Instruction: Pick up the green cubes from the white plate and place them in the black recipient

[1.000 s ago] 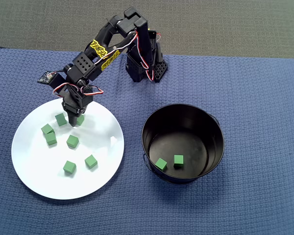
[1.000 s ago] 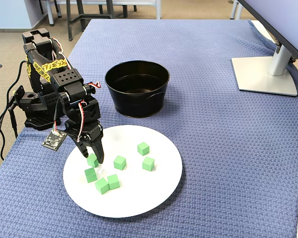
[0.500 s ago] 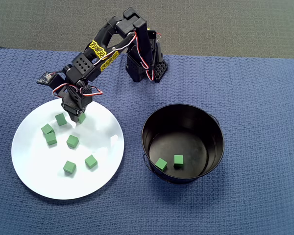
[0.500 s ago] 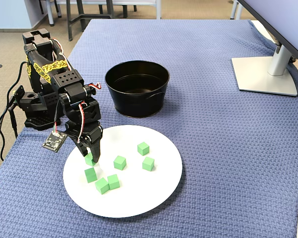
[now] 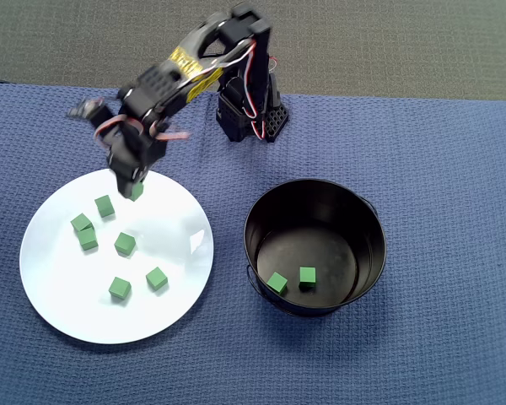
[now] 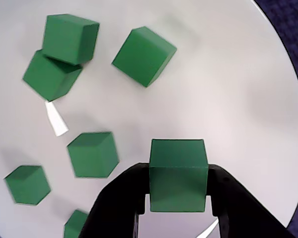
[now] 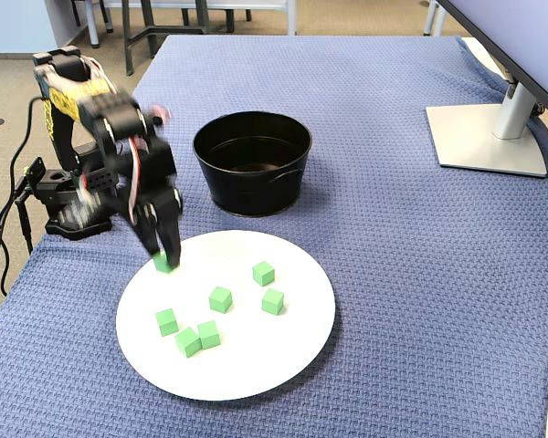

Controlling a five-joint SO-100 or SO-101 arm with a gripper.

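My gripper (image 5: 135, 191) is shut on one green cube (image 6: 178, 181) and holds it just above the white plate's (image 5: 67, 312) far edge, on the plate's side toward the arm base. In the fixed view the gripper (image 7: 163, 262) hangs over the plate's (image 7: 256, 360) left rim, blurred by motion. Several more green cubes (image 5: 125, 244) lie loose on the plate, two of them touching (image 6: 57, 57). The black recipient (image 5: 316, 182) stands to the plate's right in the overhead view, with two green cubes (image 5: 292, 279) on its floor.
The arm's base (image 5: 249, 114) stands at the back edge of the blue cloth (image 5: 438, 169). A monitor foot (image 7: 489, 137) sits at the far right in the fixed view. The table's left edge and hanging cables (image 7: 9, 228) are beside the base.
The gripper, shut on a cube, has risen off the plate and swung back toward the plate's rim nearest the base. The other cubes have not moved.
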